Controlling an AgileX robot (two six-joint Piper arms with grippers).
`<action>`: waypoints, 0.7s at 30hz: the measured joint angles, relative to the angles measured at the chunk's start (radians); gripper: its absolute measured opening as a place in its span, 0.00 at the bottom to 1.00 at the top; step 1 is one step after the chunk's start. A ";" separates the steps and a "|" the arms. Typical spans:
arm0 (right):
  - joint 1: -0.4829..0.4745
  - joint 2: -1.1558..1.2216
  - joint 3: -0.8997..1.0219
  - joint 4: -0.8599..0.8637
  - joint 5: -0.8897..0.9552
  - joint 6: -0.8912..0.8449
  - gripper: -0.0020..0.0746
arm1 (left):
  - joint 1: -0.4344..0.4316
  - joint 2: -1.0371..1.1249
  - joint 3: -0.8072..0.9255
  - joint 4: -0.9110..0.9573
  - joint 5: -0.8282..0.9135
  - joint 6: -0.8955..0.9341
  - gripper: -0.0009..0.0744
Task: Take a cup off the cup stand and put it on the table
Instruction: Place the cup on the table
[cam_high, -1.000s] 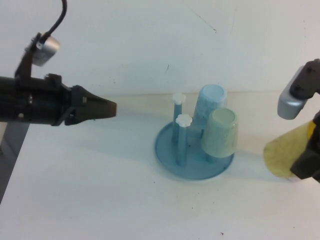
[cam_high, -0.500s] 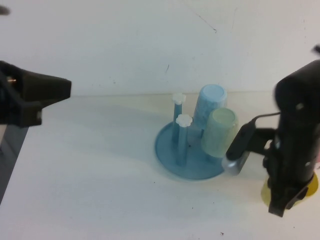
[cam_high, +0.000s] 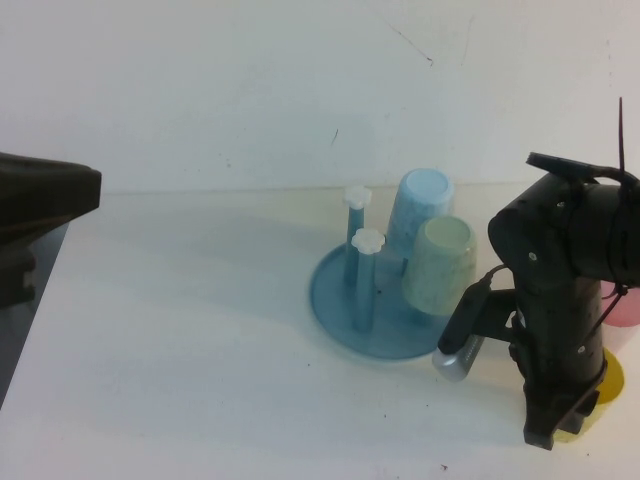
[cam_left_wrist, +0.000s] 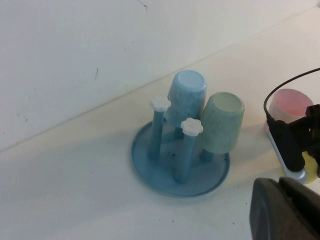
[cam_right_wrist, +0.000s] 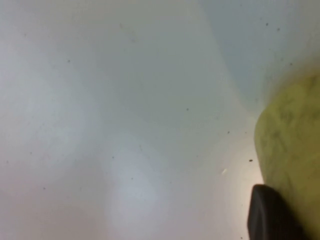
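High view: the cup stand (cam_high: 385, 300), a round blue dish with upright blue pegs, sits on the white table (cam_high: 200, 380) and serves as the reference point. Two pegs on its left half are bare, each capped by a white flower knob (cam_high: 367, 240). A pale blue cup (cam_high: 420, 205) hangs inverted on a rear peg; a pale green cup (cam_high: 440, 265) hangs inverted on the peg just in front of it, the two touching or nearly so.

The right arm stands to the right of the stand, pointing steeply down at the table. The right hand (cam_high: 560, 425) is low at the table surface, and the pale yellow cup (cam_high: 600, 385) shows only as a yellow edge behind and beside it, well clear of the stand's dish. Whether the cup rests on the table cannot be confirmed. The right wrist view shows the yellow cup wall (cam_right_wrist: 292, 165) lying against one dark finger (cam_right_wrist: 267, 215); the other finger is out of sight, so I cannot tell whether this hand is clenched on the cup or released.

A pink cup (cam_high: 625, 300) stands on the table beyond the right arm, further right of the stand.

The left hand (cam_high: 45, 205) is far left of the stand, cut off by the picture edge; it is shut and empty.
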 joint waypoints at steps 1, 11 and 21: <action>0.000 0.000 0.000 0.000 0.000 0.000 0.14 | 0.000 0.000 0.000 0.000 0.000 0.000 0.01; 0.000 -0.011 -0.073 0.019 -0.002 0.018 0.37 | 0.000 0.000 0.079 0.000 -0.054 -0.003 0.01; 0.000 -0.333 -0.015 0.159 -0.021 0.016 0.37 | 0.000 -0.115 0.197 0.054 -0.189 -0.013 0.01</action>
